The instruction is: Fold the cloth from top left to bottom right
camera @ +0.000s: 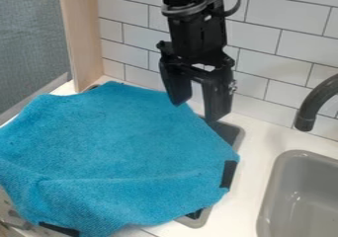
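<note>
Now the black gripper [196, 111] is seen spread apart; the blue cloth [132, 137] (soft, floppy, probably light) is best pinched by its top-left edge.

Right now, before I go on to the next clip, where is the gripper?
In the camera view, the gripper is just right of centre in the upper half, by the upper right edge of the blue cloth, left of the dark faucet.
</note>
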Tool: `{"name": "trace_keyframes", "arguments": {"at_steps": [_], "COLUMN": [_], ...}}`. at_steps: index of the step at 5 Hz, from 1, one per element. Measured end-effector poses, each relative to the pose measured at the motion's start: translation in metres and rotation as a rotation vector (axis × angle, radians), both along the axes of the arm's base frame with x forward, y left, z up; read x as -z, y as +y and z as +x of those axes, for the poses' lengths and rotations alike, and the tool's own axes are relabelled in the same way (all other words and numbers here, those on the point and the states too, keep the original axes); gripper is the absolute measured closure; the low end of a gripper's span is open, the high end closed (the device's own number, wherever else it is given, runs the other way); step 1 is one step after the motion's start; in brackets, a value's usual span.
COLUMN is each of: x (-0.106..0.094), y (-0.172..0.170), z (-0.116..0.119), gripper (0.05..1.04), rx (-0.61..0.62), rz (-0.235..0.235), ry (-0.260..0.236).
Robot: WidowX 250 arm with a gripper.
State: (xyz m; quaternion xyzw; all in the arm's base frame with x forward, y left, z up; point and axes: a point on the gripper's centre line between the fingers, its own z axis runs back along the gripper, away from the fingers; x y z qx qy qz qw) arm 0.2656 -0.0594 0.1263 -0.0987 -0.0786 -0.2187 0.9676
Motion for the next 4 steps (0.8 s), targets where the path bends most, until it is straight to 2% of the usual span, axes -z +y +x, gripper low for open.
{"name": "trace_keyframes", "arguments": {"at_steps": [1, 2, 3, 4], "x": [0.006, -0.008, -0.010, -0.007], "y": [0.000, 0.035, 0.054, 0.085], "z": [-0.004, -0.002, -0.001, -0.001], "gripper": [0.085, 0.085, 0.085, 0.085], "rx": [0.000, -0.138, -0.200, -0.292], "rz": [-0.002, -0.032, -0.037, -0.004], "ry": [0.023, -0.024, -0.037, -0.052]}}
